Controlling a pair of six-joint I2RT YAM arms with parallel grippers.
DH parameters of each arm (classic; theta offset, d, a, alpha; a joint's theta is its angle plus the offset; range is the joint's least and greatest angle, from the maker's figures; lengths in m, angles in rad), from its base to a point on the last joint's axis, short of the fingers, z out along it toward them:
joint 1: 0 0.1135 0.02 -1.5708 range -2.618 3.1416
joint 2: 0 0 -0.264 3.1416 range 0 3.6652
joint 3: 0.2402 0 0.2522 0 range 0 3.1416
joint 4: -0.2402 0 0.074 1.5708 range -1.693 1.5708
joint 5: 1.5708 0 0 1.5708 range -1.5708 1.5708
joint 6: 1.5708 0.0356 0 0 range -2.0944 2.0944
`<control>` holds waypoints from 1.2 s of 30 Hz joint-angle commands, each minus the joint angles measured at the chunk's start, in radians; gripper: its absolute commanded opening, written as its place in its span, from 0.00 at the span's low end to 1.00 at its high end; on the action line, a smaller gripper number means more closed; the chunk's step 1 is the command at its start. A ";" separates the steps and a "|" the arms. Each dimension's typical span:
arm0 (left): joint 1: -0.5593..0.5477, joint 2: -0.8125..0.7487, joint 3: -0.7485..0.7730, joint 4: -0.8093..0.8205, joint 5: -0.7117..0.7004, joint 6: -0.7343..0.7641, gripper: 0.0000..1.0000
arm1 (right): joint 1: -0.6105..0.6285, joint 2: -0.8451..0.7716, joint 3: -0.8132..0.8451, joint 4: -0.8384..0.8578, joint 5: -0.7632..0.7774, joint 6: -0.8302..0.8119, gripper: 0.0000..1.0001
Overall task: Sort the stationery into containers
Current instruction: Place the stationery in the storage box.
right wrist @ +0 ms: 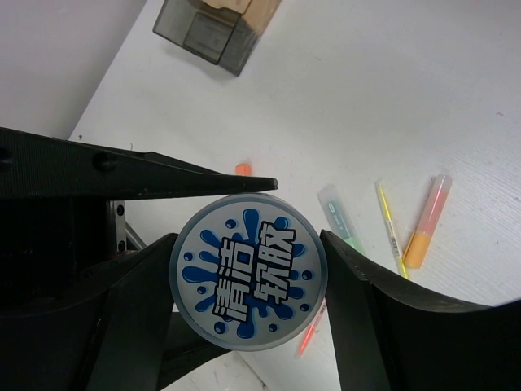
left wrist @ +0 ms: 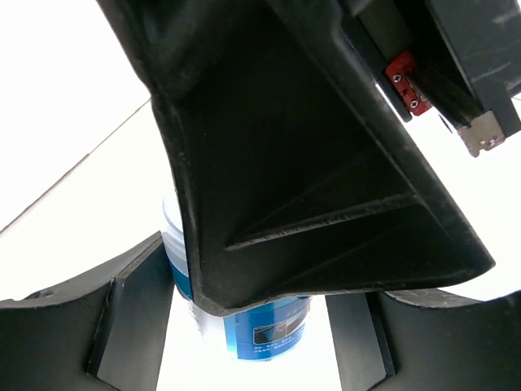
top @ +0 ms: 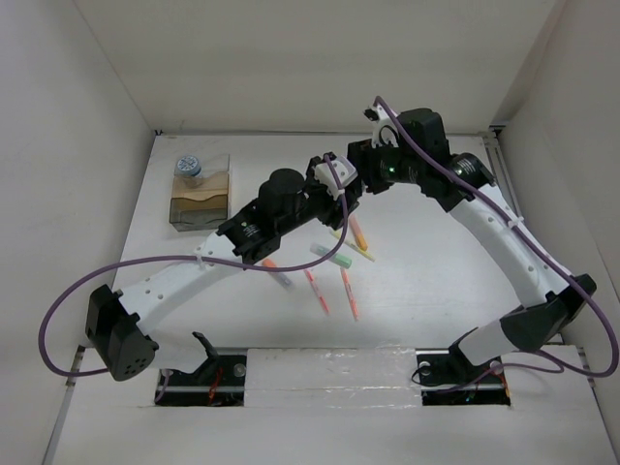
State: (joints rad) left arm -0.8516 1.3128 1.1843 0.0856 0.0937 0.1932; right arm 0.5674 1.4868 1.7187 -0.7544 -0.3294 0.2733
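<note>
From above, one blue-and-white first cylinder (top: 189, 169) stands in the far left corner of the wooden tray (top: 208, 201), so I judge the sorting barely begun. Nothing else is in the tray that I can see. At least five pens lie loose mid-table, well apart from it, among them an orange highlighter (top: 356, 231), a light green highlighter (top: 330, 254), a pink-red pen (top: 316, 291) and an orange pen (top: 349, 295). My left claw (top: 327, 182) and right claw (top: 360, 165) meet tip to tip above those pens, and from here whatever is between them is hidden. Through my left wrist I see the second cylinder (left wrist: 269, 326), blue with a pale band and a small label, low between my left fingers (left wrist: 134, 318). A broad black wedge, which I take for a right finger, covers most of it. My left fingers stand on either side of it, but I cannot tell whether they press. Through my right wrist its round lid (right wrist: 248, 273) faces me, grey-rimmed with blue splashes and bold characters. My right fingers (right wrist: 134, 318) are clamped on its two sides, holding it in the air above the table. The tray sits far off at the top edge. This cylinder and every pen are left to place.
</note>
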 commanded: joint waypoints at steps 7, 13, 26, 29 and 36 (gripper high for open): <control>-0.009 -0.047 -0.035 0.039 0.001 -0.018 0.00 | -0.023 -0.072 -0.037 0.237 -0.128 0.007 0.88; -0.009 -0.047 -0.045 0.039 0.001 -0.018 0.00 | -0.055 -0.082 -0.037 0.250 -0.128 0.036 0.99; 0.025 0.039 0.006 0.057 -0.201 -0.080 0.00 | -0.251 -0.345 -0.341 0.345 0.046 0.128 0.99; 0.107 0.063 0.052 0.057 -0.181 -0.156 0.00 | -0.264 -0.477 -0.463 0.377 0.084 0.129 0.99; 0.328 0.118 0.185 0.088 -0.231 -0.285 0.00 | -0.264 -0.686 -0.669 0.414 0.058 0.159 0.99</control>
State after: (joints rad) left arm -0.5777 1.4597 1.2690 0.0475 -0.0685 -0.0162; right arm 0.3023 0.8276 1.1057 -0.4107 -0.2661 0.4091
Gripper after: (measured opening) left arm 0.595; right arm 0.990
